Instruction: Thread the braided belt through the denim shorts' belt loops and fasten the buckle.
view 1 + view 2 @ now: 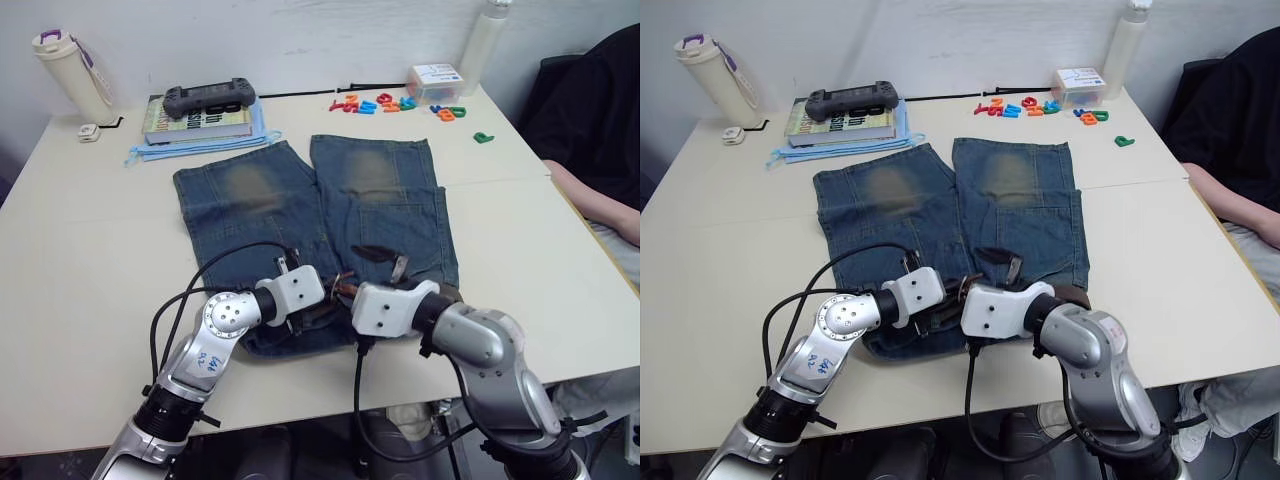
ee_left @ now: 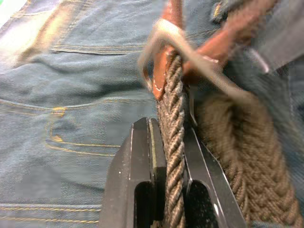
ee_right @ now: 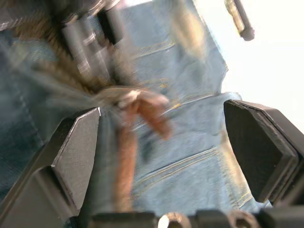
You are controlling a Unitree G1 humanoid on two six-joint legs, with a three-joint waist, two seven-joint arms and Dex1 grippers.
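Left wrist view shows the braided belt (image 2: 173,156) up close: dark brown woven cord, rope-like, ending in a tan leather tab that carries the buckle (image 2: 164,47), a bronze-coloured metal frame, blurred here. The left tool (image 2: 164,156) has its two black fingers (image 2: 142,161) clamped on the braid just below that tab; a second stretch of braid lies beside it on the denim. Right wrist view gives what that one lacks: the right tool (image 3: 166,142) spread wide, pads well apart, nothing between them but the reddish-brown leather end and blue cloth, all blurred. Head views give the layout: the denim shorts (image 1: 315,215) lie flat mid-desk, waistband toward the near edge, legs toward the far edge, a faded yellowish patch on each leg, orange stitching on the seams. Both tools meet over the waistband, belt bunched under them; loops too hidden to tell. Far left corner of the desk (image 1: 80,260) holds a cream bottle (image 1: 70,70), then a book (image 1: 200,120) with a dark game controller (image 1: 210,98) on top. Coloured plastic letters (image 1: 385,103) lie along the far edge.
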